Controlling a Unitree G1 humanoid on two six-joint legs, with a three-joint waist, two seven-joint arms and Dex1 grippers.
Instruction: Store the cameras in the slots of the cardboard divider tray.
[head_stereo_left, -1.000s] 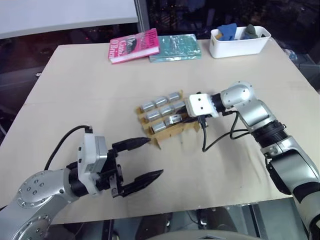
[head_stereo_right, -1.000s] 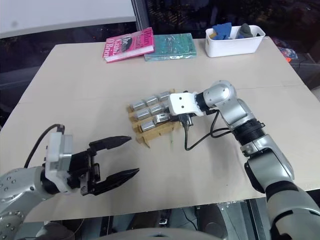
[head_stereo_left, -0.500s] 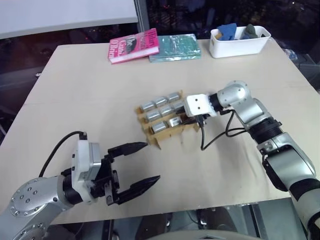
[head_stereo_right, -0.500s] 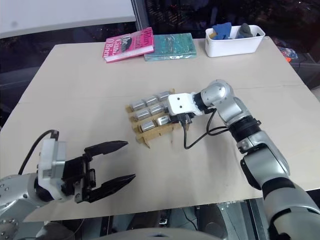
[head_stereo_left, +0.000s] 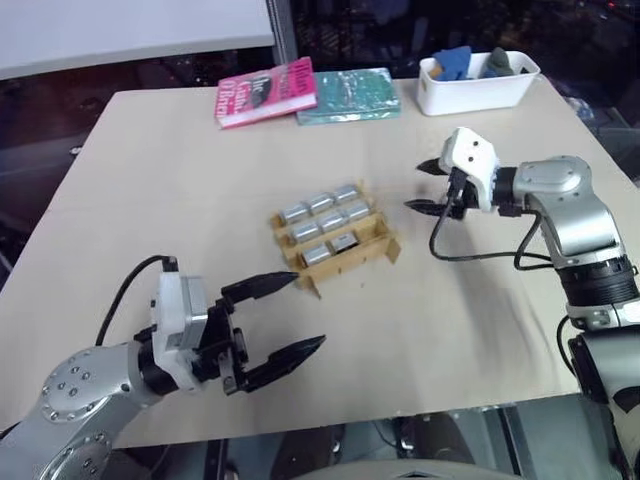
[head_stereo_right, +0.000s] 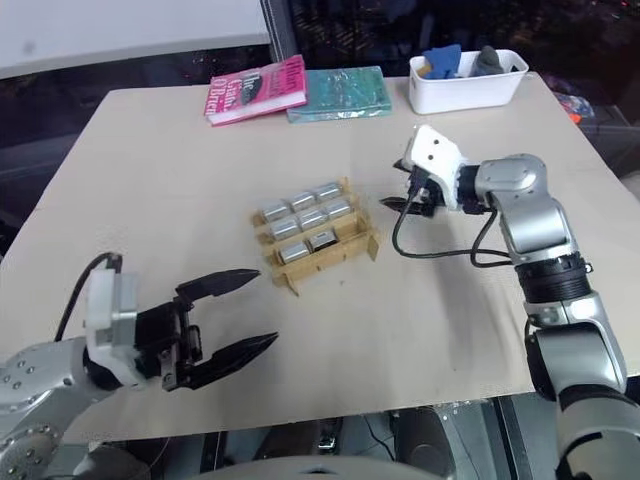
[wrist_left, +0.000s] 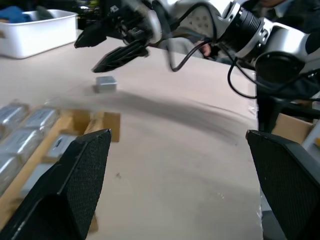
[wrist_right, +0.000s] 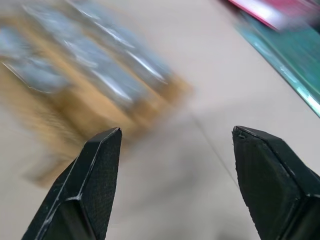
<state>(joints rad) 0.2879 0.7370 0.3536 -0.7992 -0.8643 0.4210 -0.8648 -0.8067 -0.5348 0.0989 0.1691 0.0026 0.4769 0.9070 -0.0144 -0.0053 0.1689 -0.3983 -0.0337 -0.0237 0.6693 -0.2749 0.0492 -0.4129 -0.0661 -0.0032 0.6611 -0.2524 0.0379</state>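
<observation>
The cardboard divider tray (head_stereo_left: 385, 245) lies mid-table, with several silver-grey cameras (head_stereo_left: 322, 204) sitting in its slots. To its right, above the table, my right gripper (head_stereo_left: 420, 188) hangs open and empty, fingers pointing back toward the tray. One loose camera (wrist_left: 105, 83) lies on the table under that gripper in the left wrist view. My left gripper (head_stereo_left: 308, 312) is open and empty near the front edge, just in front of the tray's near corner. The right wrist view shows the tray (wrist_right: 95, 107) blurred beyond the spread fingers.
A white bin (head_stereo_left: 478, 90) holding blue and grey items stands at the back right. A pink book (head_stereo_left: 268, 92) and a teal book (head_stereo_left: 348, 95) lie side by side at the back edge. Bare tabletop surrounds the tray.
My right gripper, shut at the tray's right side before, has opened and swung away to the right and upward. A camera stays in the near slot. The left gripper has hardly moved.
</observation>
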